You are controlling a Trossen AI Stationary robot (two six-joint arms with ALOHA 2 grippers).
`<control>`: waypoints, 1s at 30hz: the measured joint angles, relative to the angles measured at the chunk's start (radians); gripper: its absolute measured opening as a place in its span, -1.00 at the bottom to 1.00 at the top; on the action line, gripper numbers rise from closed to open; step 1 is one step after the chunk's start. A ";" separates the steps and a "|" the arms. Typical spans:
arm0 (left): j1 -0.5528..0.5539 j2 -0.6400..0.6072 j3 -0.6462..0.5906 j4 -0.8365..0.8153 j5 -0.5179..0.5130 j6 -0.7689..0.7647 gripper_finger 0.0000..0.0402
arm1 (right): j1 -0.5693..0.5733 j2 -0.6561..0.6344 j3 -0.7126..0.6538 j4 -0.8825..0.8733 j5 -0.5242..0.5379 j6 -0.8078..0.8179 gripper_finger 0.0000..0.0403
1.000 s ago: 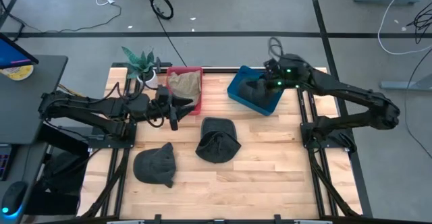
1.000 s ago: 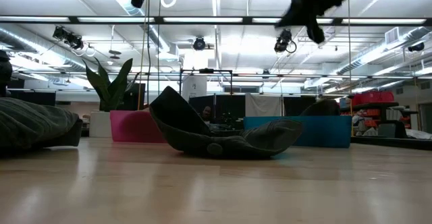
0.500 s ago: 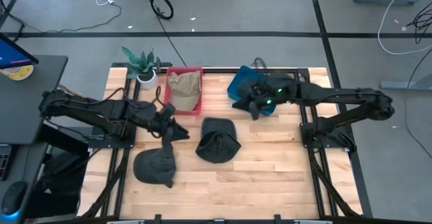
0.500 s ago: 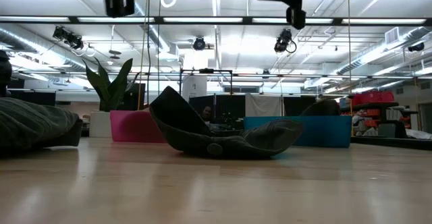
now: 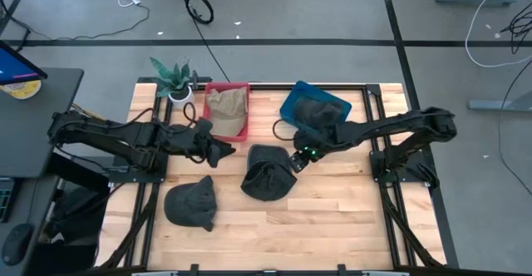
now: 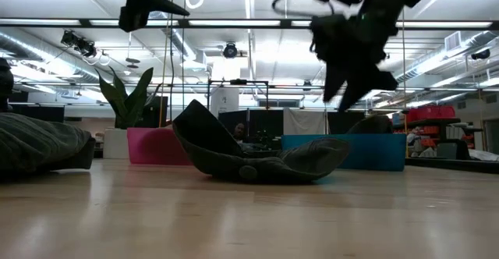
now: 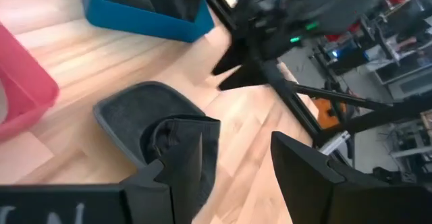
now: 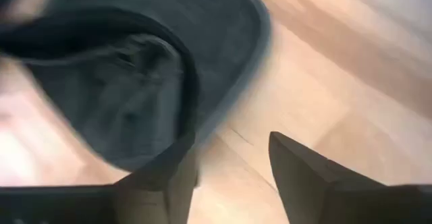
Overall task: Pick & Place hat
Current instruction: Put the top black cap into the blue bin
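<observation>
The table [image 5: 332,201] carries a blue bin [image 5: 293,108] and a red bin [image 5: 243,126]. A dark hat [image 5: 268,173] lies at its middle. The right gripper [image 5: 298,161] hovers at the hat's right edge, fingers spread, empty. The left gripper [image 5: 223,152] waits left of the hat, also spread.

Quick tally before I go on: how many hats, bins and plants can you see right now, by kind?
Hats: 4 (loose on table and; tan in red bin; dark in blue bin)
Bins: 2 (red, blue)
Plants: 1
Total: 7
</observation>
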 joint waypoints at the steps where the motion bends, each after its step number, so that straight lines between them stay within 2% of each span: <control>1: 0.003 0.000 0.000 0.005 0.001 0.000 -0.10 | 0.000 0.019 -0.005 -0.002 -0.004 0.009 -0.05; 7: 0.004 0.000 0.000 0.007 0.001 0.001 -0.10 | 0.000 0.112 -0.031 0.125 -0.086 0.041 0.13; 15: 0.001 0.000 0.000 0.009 0.001 0.054 -0.10 | -0.001 0.140 -0.031 0.169 -0.052 0.121 0.28; 19: 0.001 0.000 0.000 0.010 0.001 0.085 -0.10 | -0.002 0.171 -0.032 0.175 -0.039 0.143 0.28; 24: 0.001 0.001 0.000 0.010 0.001 0.115 -0.10 | 0.000 0.223 -0.032 0.290 -0.088 0.194 0.23; 30: 0.001 0.000 0.000 0.010 0.001 0.117 -0.10 | 0.000 0.283 -0.032 0.356 -0.070 0.206 0.14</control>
